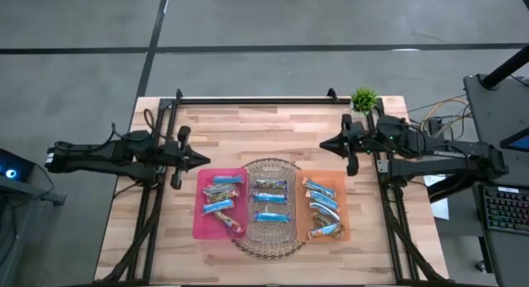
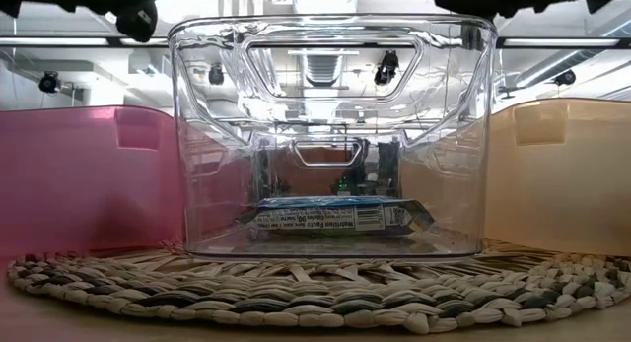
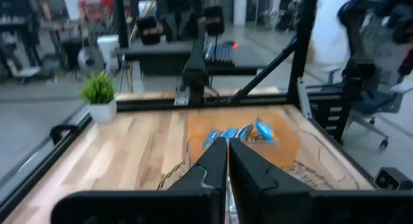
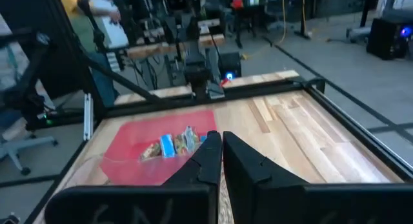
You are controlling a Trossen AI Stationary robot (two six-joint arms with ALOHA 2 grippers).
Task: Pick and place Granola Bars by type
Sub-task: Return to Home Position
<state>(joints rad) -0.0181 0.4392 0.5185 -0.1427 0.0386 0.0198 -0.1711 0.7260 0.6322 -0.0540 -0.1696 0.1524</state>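
Still moving, both clenched empty.
With left pincer (image 1: 202, 159) at nine, right pincer (image 1: 325, 144) at two o'clock, I fear mixed Granola Bars (image 1: 223, 206) in the pink bin (image 1: 198, 217) go uncorrected.

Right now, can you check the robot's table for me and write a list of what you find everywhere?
Surface: wooden table, woven mat under the middle bin.
Job's things: granola bars lying in the transparent bin, pink bin and orange bin; none loose.
Clutter: small potted plant on the corner by the right arm.
Pincers: left pincer and right pincer shut, empty, clear of the bins.
Cables: loose wires beside the right arm.
Surroundings: keyboard, grey floor.
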